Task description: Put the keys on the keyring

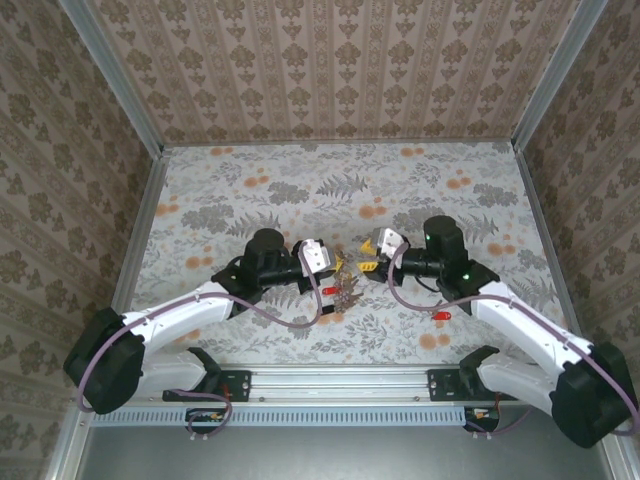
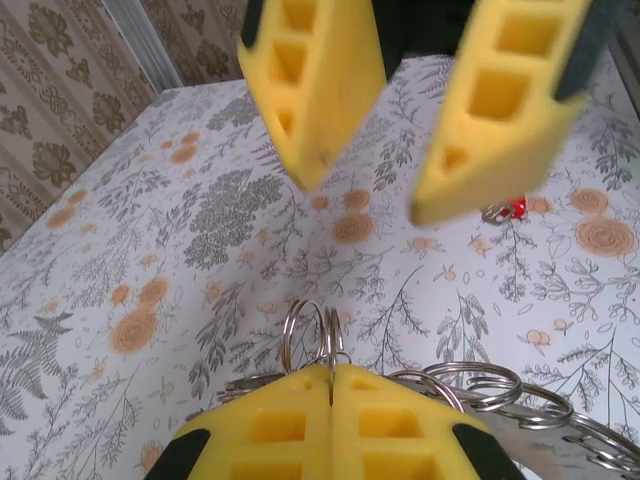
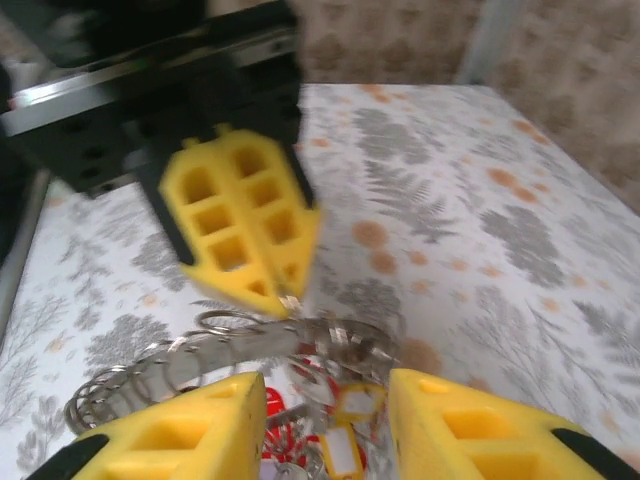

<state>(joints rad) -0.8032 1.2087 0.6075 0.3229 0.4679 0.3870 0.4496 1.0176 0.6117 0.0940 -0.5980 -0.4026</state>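
Btm edge of left wrist view: left end effector (image 2: 330, 375), yellow pads pressed together, pinching the keyring (image 2: 306, 335), thin and silver, standing up just above the pad tips. More silver loops (image 2: 500, 392) trail off to lower right, hanging in the air. Top of that frame: right end effector (image 2: 372, 195), fingers spread w/ a clear gap, hanging above the counter. A lone red key (image 2: 512, 208) lies on the counter mid-right, just past the right-hand pad. Right wrist view: right end effector (image 3: 325, 385) at btm, pads apart. In the gap below it are the keys (image 3: 320, 420), red heads plus one w/ a yellow frame, bunched among loops. Left end effector (image 3: 275, 295) comes in from upper left, tip closed on the keyring (image 3: 225, 325), and silver loops (image 3: 120, 385) run to lower left. Top view: both meet nearly tip to tip at frame ctr, left end effector (image 1: 336, 266) and right end effector (image 1: 368, 267), w/ keys (image 1: 345, 292) just below them. Lone red key (image 1: 443, 316) lies apart, lower right, beside the right arm (image 1: 520, 325). Whether any key is threaded on the keyring: can't tell.
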